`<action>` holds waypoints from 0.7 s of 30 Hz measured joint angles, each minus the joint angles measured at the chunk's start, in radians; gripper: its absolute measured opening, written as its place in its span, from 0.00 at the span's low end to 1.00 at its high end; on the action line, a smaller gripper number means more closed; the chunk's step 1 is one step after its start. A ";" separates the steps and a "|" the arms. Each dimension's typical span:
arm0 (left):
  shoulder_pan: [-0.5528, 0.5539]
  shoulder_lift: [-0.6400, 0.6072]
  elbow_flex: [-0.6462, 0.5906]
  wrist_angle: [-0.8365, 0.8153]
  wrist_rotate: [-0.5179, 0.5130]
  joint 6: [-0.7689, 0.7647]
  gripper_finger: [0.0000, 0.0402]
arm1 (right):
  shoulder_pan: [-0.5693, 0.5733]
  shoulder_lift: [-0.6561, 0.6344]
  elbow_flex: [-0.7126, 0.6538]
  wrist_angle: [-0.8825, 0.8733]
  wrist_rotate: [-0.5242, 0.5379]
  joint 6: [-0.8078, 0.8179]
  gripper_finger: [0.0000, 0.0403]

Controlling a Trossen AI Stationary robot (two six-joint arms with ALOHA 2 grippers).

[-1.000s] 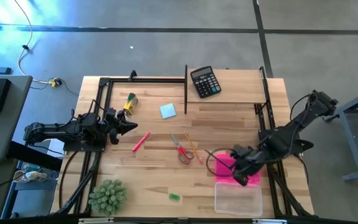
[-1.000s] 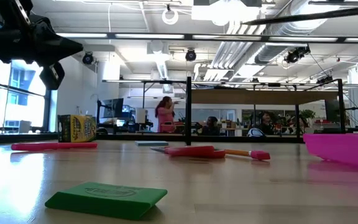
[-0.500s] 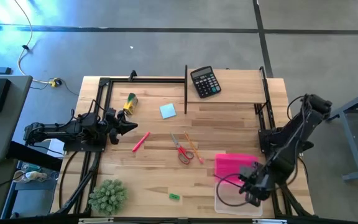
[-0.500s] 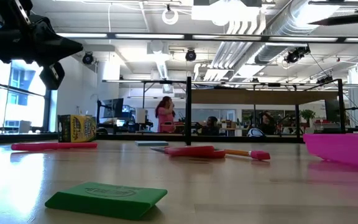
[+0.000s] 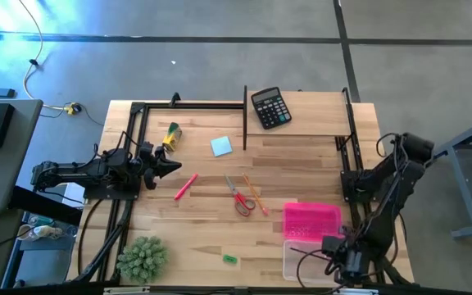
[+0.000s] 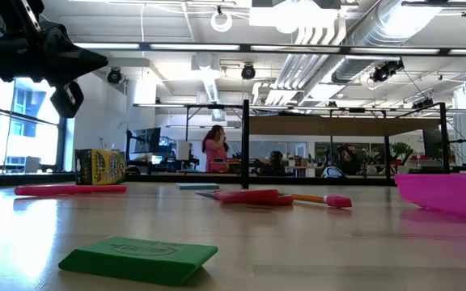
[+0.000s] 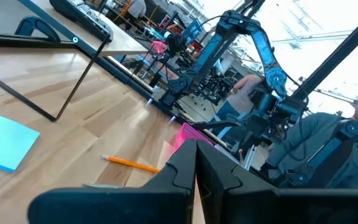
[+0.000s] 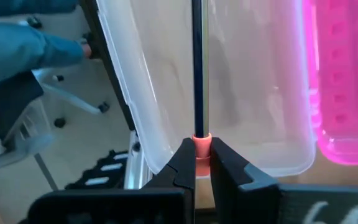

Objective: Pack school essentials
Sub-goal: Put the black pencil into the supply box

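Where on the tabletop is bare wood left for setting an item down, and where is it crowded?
Free: the strip between the green plant, the green eraser and the clear lid; also the wood between the calculator and the pink box. Crowded: the middle, where red pen, scissors, pencil and blue notepad lie.

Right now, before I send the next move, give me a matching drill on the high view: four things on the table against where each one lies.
Things:
1. black calculator
2. green eraser
3. red-handled scissors
4. green spiky plant

Places in the high view:
A. bottom-left corner of the table
B. mid-table, beside the orange pencil
C. by the table's top edge
D. near the bottom edge, left of the clear lid

Pairs: 1-C, 2-D, 3-B, 4-A
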 joint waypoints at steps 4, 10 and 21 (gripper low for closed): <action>0.000 0.000 0.000 0.000 0.000 -0.001 0.00 | 0.021 0.027 0.000 0.013 -0.011 0.000 0.02; 0.000 0.000 0.000 0.000 0.000 -0.021 0.00 | 0.028 0.072 0.000 0.029 -0.011 0.022 0.02; 0.000 0.000 0.000 0.000 -0.003 -0.026 0.00 | 0.028 0.122 0.000 0.043 -0.042 0.075 0.10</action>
